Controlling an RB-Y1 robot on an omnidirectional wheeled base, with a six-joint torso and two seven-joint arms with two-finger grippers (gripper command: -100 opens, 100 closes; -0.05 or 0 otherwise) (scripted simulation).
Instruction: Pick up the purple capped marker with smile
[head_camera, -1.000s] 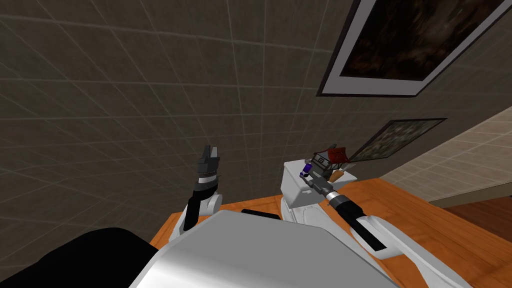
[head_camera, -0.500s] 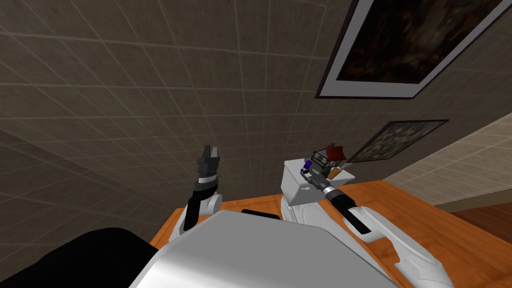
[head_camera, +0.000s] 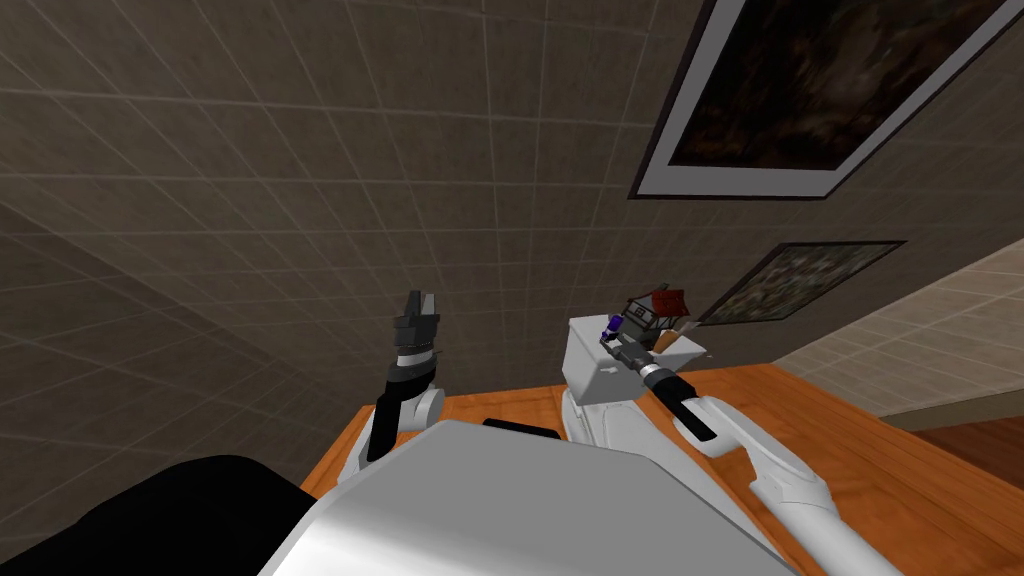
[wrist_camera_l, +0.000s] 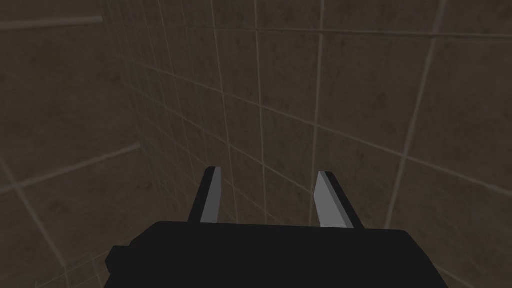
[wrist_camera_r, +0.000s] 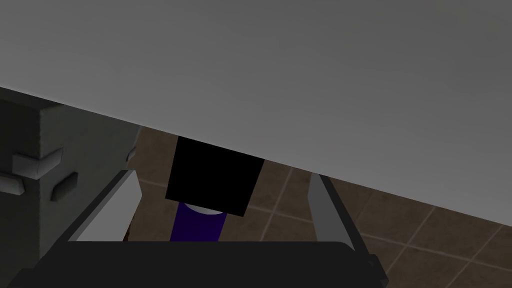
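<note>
Head view: right gripper (head_camera: 607, 341) has advanced, straddling the marker (head_camera: 613, 325).

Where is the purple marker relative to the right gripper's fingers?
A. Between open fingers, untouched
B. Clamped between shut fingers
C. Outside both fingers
A: the purple marker sits in the gap of the right gripper, whose fingers stand wide apart, clear of it.
</note>
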